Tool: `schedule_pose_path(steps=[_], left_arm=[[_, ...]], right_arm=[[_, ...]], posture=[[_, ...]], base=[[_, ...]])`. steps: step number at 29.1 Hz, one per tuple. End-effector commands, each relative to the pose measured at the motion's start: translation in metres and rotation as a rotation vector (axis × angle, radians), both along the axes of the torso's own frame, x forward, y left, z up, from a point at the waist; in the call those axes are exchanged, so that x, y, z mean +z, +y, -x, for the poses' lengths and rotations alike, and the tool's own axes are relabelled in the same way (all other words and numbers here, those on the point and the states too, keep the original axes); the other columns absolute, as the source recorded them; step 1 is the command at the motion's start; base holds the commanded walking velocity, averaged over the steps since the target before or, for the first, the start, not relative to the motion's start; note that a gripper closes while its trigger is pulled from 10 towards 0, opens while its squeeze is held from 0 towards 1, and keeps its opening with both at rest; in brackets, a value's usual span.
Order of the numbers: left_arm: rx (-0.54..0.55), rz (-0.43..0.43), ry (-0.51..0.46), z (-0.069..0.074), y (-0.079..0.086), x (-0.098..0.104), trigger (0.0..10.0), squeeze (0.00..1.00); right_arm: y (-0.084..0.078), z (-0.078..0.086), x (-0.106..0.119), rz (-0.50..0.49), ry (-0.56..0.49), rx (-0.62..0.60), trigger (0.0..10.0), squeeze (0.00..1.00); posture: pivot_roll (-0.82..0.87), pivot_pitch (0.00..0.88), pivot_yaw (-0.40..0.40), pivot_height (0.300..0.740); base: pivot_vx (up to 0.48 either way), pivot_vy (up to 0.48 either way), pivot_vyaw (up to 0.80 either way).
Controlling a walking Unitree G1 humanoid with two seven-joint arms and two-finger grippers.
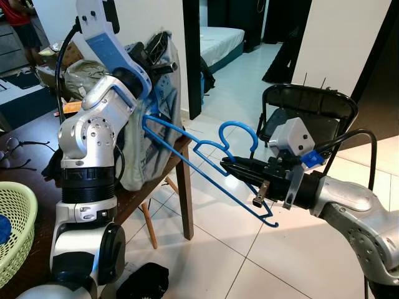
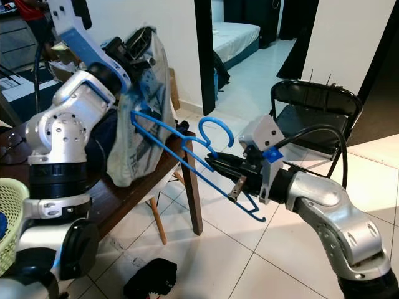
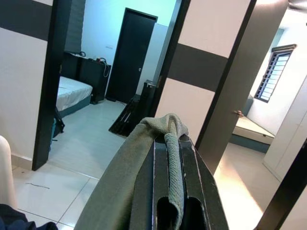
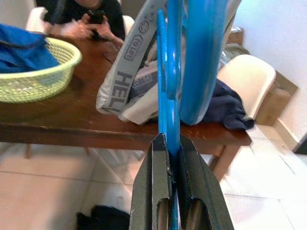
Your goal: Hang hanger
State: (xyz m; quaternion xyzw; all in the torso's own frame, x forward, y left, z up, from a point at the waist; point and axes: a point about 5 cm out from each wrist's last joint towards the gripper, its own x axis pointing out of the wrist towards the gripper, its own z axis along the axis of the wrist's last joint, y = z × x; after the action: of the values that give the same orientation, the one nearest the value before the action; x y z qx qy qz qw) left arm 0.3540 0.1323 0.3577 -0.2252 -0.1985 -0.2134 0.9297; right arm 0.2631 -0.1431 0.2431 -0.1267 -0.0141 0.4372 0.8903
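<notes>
The right gripper (image 1: 225, 163) reaches out over the tiled floor beside the wooden table (image 1: 134, 202), its two black fingers pressed together on the neck of the blue hanger (image 1: 206, 163); in the right wrist view the blue wire runs straight up out of the narrow gap between the pads (image 4: 156, 177), so the jaws are clamped on it with no more room than the wire itself takes. The hanger is held in the air off the table's corner, its hook (image 2: 215, 129) curling upward just past the fingertips and its long bar slanting down toward the floor on one side and up toward the table on the other. That upper end reaches the pale grey garment (image 1: 153, 134), which hangs down over the table's edge. The left gripper (image 3: 169, 182) is raised above the table, and its fingers are pinched on a fold of the same greenish-grey cloth, which drapes over and between them. On the table, nearer the robot than the garment, sits a light green basket (image 1: 15, 227). Under the table lies a black bundle (image 1: 144, 281) on the tiles. Beyond the table's corner stands a black folding chair (image 1: 308, 109), and farther still a doorway opens onto a room with a bed (image 1: 218, 40).
</notes>
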Motion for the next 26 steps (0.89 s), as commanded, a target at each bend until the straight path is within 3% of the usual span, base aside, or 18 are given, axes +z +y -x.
schedule_pose_path(steps=[1, 13, 20, 26], left_arm=[[-0.005, 0.014, 0.009, 0.001, 0.001, -0.001, 10.0, 0.00], [-0.041, 0.076, 0.026, 0.005, -0.005, 0.000, 10.0, 0.00], [-0.063, 0.117, 0.040, 0.006, -0.009, 0.000, 10.0, 0.00], [-0.065, 0.144, 0.034, 0.007, -0.007, 0.006, 10.0, 0.00]], right_arm=[[0.002, -0.009, 0.000, 0.013, -0.006, -0.073, 10.0, 0.00], [0.005, -0.041, -0.001, -0.003, -0.002, -0.318, 10.0, 0.00], [0.017, -0.050, -0.012, 0.041, 0.041, -0.360, 10.0, 0.00], [0.027, -0.051, -0.032, 0.085, 0.154, -0.376, 10.0, 0.00]], posture=[[0.00, 0.000, 0.078, 0.735], [0.01, 0.000, 0.074, 0.735], [0.01, 0.000, 0.072, 0.735], [0.02, 0.000, 0.068, 0.735]], base=[[0.000, 0.000, 0.00], [0.000, 0.000, 0.00], [0.000, 0.000, 0.00], [0.000, 0.000, 0.00]])
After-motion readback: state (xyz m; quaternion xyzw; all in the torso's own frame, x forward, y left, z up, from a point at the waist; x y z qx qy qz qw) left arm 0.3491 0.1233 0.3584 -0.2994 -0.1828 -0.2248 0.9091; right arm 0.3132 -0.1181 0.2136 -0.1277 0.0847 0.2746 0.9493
